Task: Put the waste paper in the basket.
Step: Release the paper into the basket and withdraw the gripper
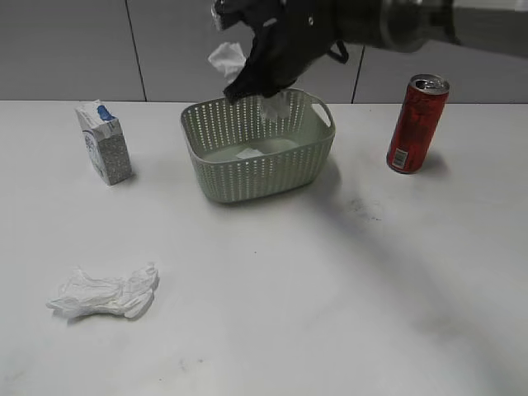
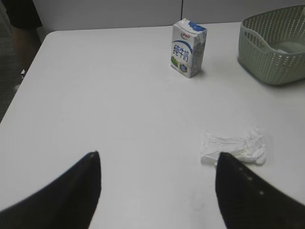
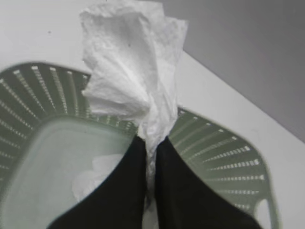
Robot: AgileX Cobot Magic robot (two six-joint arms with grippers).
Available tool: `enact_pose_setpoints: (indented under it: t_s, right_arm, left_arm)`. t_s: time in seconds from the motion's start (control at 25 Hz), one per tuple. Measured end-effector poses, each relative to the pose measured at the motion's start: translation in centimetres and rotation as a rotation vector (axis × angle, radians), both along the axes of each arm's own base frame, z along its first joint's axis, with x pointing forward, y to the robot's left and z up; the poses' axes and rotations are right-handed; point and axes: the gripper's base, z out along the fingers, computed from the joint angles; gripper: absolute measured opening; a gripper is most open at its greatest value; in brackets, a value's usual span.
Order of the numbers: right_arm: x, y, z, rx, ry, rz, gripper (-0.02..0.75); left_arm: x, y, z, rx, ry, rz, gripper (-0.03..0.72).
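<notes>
The sage-green basket (image 1: 247, 177) stands at the table's back middle, with one waste paper wad (image 1: 250, 153) lying on its floor. My right gripper (image 1: 239, 87) hangs over the basket's far rim, shut on a second waste paper wad (image 3: 131, 71) that fans out above the jaws (image 3: 151, 143); the basket (image 3: 224, 157) lies below it. A third wad (image 1: 103, 293) lies at the front left of the table. My left gripper (image 2: 157, 160) is open and empty above the table, well short of that wad (image 2: 233, 147). The left gripper is out of the exterior view.
A white-and-blue carton (image 1: 104, 142) stands left of the basket and also shows in the left wrist view (image 2: 188, 47). A red drink can (image 1: 417, 124) stands at the right. The basket's end (image 2: 271, 45) shows at the left wrist view's top right.
</notes>
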Motion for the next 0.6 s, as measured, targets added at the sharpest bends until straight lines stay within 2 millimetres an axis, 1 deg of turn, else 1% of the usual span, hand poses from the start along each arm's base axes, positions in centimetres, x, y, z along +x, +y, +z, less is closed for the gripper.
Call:
enact_pose_setpoints:
  t_s: [0.04, 0.12, 0.16, 0.24, 0.28, 0.36, 0.44, 0.48, 0.52, 0.6]
  right_arm:
    - [0.1, 0.1, -0.8, -0.008, 0.013, 0.000, 0.016]
    - [0.2, 0.1, -2.6, -0.032, 0.049, -0.001, 0.069]
    - [0.2, 0.1, -3.4, -0.049, 0.074, -0.003, 0.106]
    - [0.0, -0.1, -4.4, -0.082, 0.126, -0.009, 0.222]
    - [-0.1, -0.1, -4.7, -0.091, 0.141, -0.011, 0.280]
    - [-0.2, -0.2, -4.8, -0.106, 0.159, -0.007, 0.435]
    - [-0.2, -0.2, -4.8, -0.109, 0.158, -0.003, 0.537]
    - [-0.2, -0.2, -4.8, -0.109, 0.158, -0.001, 0.577]
    - [-0.2, -0.2, -4.8, -0.110, 0.159, -0.001, 0.601]
    - [-0.3, -0.2, -4.8, -0.107, 0.163, -0.002, 0.621]
  left_arm:
    - [0.0, 0.0, 0.0, 0.000, 0.000, 0.000, 0.566]
    - [0.0, 0.0, 0.0, 0.000, 0.000, 0.000, 0.564]
    - [0.0, 0.0, 0.0, 0.000, 0.000, 0.000, 0.561]
    - [0.0, 0.0, 0.0, 0.000, 0.000, 0.000, 0.557]
    - [0.0, 0.0, 0.0, 0.000, 0.000, 0.000, 0.556]
    - [0.0, 0.0, 0.0, 0.001, 0.000, 0.000, 0.556]
    - [0.0, 0.0, 0.0, 0.001, 0.000, 0.000, 0.556]
    - [0.0, 0.0, 0.0, 0.001, 0.000, 0.000, 0.555]
    - [0.0, 0.0, 0.0, 0.001, 0.000, 0.000, 0.554]
    - [0.0, 0.0, 0.0, 0.001, 0.000, 0.000, 0.552]
